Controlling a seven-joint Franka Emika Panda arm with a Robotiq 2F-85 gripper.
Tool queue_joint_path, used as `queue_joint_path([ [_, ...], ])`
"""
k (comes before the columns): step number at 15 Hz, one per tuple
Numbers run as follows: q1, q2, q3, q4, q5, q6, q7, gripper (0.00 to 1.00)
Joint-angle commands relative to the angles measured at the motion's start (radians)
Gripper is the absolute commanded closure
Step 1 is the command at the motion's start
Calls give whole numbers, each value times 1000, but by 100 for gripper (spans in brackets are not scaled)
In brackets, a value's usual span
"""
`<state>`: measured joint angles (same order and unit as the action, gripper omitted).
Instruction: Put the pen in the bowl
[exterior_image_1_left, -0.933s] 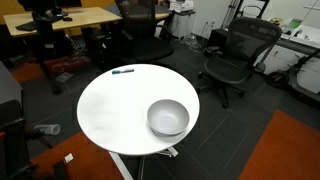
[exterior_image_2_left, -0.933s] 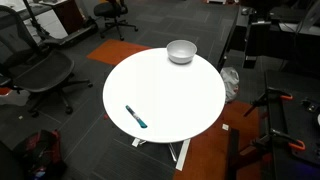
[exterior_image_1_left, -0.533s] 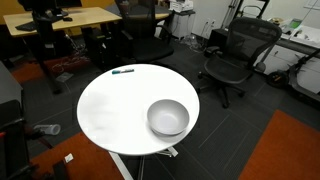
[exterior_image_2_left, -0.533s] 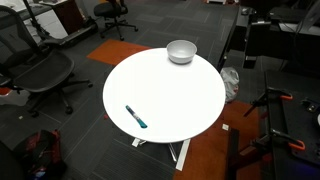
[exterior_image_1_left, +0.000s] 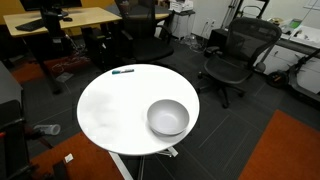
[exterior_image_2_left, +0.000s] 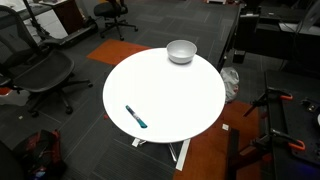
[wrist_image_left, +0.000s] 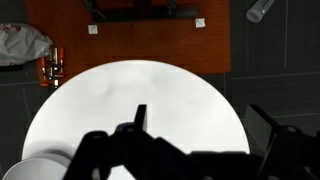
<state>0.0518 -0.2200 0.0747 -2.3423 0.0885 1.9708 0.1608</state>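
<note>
Pen (exterior_image_1_left: 123, 71) lies at the eleven-o'clock edge of the round table (exterior_image_1_left: 110, 110) in an exterior view, well apart from the bowl (exterior_image_1_left: 168, 117) at four o'clock. In the wrist view the gripper (wrist_image_left: 190, 130) hangs above the tabletop, fingers spread, empty.

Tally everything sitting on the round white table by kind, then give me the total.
pen: 1
bowl: 1
Total: 2
</note>
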Motion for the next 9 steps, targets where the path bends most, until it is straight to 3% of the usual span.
queue_joint_path([
  [1,-2,67,14,75,-12,30,81,0],
  [9,28,202,56,205,-59,83,350,0],
])
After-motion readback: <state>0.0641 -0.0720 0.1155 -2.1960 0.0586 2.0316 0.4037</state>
